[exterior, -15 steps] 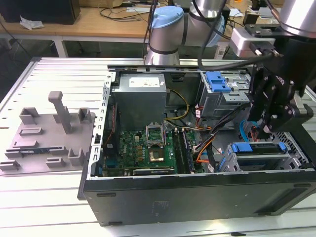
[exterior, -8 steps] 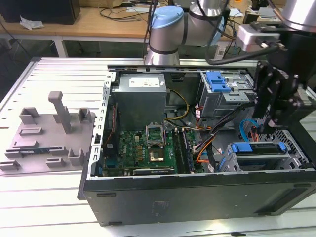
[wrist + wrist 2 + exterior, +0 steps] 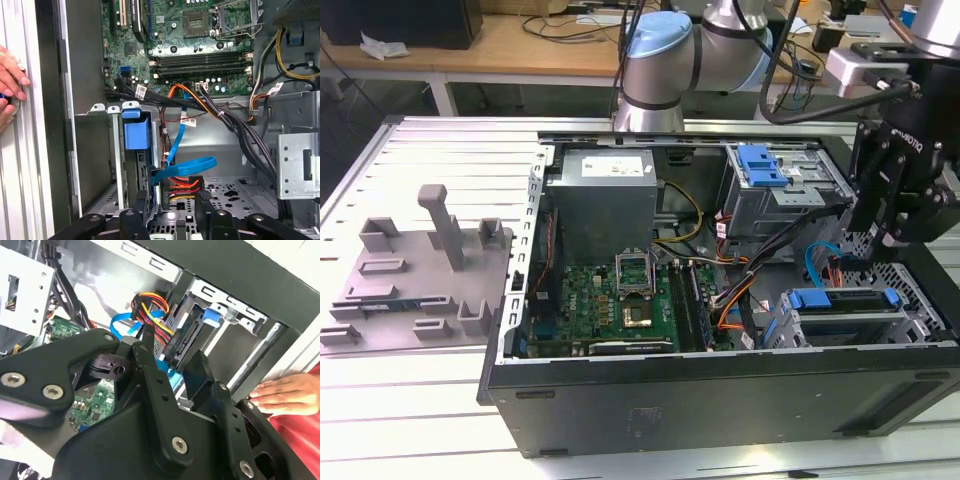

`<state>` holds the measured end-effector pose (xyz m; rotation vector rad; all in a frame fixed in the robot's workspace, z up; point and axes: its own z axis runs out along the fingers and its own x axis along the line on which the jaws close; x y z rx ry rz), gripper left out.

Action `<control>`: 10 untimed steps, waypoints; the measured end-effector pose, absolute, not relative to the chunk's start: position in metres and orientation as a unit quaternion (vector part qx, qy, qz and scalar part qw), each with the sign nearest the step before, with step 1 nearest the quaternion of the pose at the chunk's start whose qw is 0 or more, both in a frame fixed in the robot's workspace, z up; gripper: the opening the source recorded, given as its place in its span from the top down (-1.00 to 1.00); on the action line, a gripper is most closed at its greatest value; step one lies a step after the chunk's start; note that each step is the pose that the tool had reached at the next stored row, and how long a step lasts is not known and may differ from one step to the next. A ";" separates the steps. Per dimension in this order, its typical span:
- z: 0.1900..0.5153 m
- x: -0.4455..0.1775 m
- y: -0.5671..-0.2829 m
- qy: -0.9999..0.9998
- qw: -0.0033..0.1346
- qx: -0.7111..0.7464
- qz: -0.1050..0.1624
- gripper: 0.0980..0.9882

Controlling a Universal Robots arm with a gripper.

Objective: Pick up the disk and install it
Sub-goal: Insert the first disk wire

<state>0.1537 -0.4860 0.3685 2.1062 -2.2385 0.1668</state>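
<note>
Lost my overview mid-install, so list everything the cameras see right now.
computer case: one, black, open, on the slatted table
disk: one, silver with blue frame, in the bay at the exterior view's right
power supply: one, grey, inside the case
motherboard: one, green, case floor
latch piece: one, blue, atop the drive cage
fixture: one, grey, table, exterior view's left
person's hand: one, on the table beside the case
arm: one, silver and blue, behind the case
gripper: one, black, open, empty, near the disk

Metal and plastic, matt and glossy

The disk [image 3: 845,310] is seen as dull silver metal edged in glossy blue plastic; the gripper [image 3: 172,210] is finished matt black; the case [image 3: 720,400] is matt black; the table [image 3: 440,140] is ribbed pale metal.
</note>
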 end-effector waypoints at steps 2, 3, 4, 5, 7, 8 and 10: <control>0.366 0.158 -0.486 -0.727 0.034 0.684 0.052 0.08; 0.365 0.160 -0.486 -0.727 0.035 0.684 0.051 0.08; 0.364 0.160 -0.486 -0.727 0.036 0.684 0.050 0.08; 0.362 0.160 -0.486 -0.727 0.037 0.684 0.050 0.08; 0.361 0.160 -0.486 -0.727 0.037 0.684 0.049 0.12; 0.360 0.160 -0.486 -0.727 0.037 0.684 0.049 0.12; 0.359 0.160 -0.486 -0.727 0.037 0.684 0.049 0.28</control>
